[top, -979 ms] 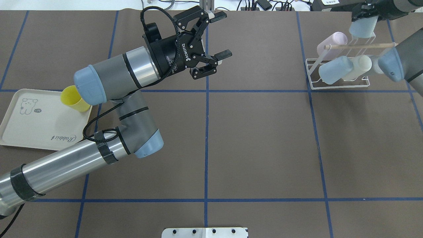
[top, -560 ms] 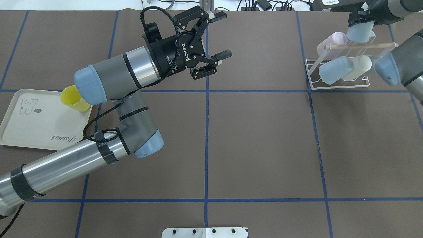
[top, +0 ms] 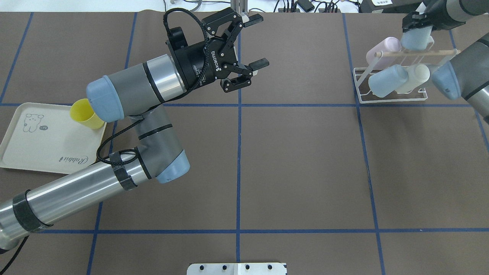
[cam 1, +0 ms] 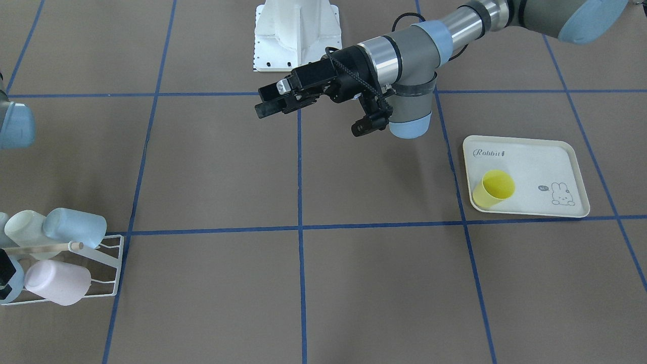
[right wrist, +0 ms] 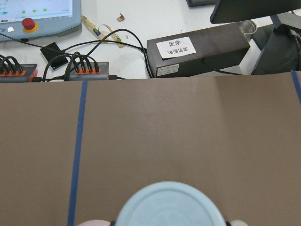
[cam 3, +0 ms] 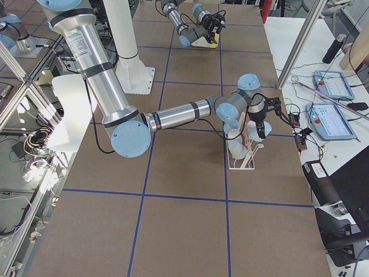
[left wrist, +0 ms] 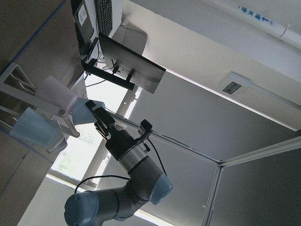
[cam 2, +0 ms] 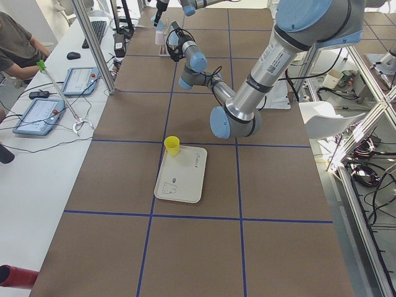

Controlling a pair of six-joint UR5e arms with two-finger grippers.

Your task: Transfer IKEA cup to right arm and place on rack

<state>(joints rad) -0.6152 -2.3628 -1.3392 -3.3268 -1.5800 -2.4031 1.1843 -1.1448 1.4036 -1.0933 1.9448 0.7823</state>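
Note:
My right gripper (top: 417,22) is shut on a light blue IKEA cup (top: 415,39) and holds it at the far side of the white wire rack (top: 390,100), beside a pink cup (top: 383,50). In the right wrist view the cup's round base (right wrist: 167,206) fills the bottom edge. Whether the cup sits on a prong cannot be told. The rack (cam 1: 110,263) also carries a blue cup (top: 386,81) and a cream cup (top: 415,77) under its wooden rod (top: 416,53). My left gripper (top: 256,40) hangs open and empty over the table's far middle, also seen from the front (cam 1: 263,102).
A yellow cup (top: 85,114) stands at the corner of a cream rabbit tray (top: 38,145) at the left, partly under my left arm. Monitors, cables and a black box (right wrist: 197,49) lie past the table's far edge. A white base plate (top: 237,268) sits at the near edge.
My right gripper has carried the light blue cup slightly lower and closer to the rack's rod, and the right elbow swung left. The left gripper barely shifted.

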